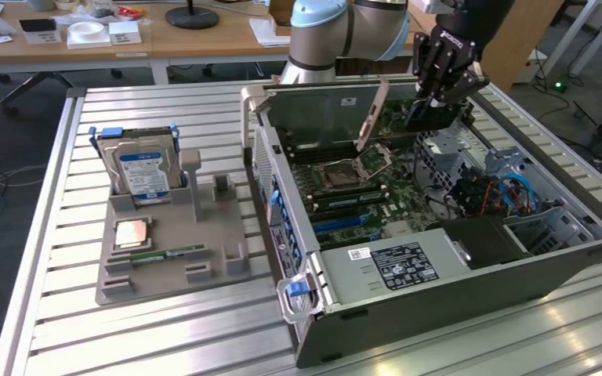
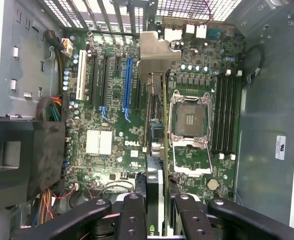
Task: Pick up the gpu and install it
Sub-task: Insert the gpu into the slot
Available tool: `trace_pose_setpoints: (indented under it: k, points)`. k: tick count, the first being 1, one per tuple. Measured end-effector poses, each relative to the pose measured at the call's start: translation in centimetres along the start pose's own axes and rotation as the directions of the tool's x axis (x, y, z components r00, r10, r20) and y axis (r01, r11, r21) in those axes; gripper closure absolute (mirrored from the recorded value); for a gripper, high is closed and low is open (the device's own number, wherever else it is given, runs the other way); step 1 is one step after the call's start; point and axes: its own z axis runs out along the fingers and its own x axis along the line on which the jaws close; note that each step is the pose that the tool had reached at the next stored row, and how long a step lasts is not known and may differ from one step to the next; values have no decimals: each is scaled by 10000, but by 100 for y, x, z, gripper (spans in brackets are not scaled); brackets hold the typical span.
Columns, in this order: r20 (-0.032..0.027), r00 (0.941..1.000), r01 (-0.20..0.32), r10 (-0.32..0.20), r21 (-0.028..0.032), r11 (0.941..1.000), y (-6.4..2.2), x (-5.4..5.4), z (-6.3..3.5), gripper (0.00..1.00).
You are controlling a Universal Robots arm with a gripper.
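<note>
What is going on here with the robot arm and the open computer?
The arm's gripper is shut on the gpu, holding it edge-down inside the open computer case, over the motherboard. The card does not look seated in a slot yet. The hard drive stands in the tray beside the case.

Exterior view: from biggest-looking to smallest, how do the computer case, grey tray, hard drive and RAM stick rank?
1. computer case
2. grey tray
3. hard drive
4. RAM stick, a thin green strip on the tray
</note>
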Motion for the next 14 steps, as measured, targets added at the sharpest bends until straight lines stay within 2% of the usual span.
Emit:
trace_pose_setpoints:
  k: [6,14]
  points:
    - [-5,10000,0,0,12,10000,10,1,82,74]
    - [0,10000,0,0,16,10000,16,1,99,74]
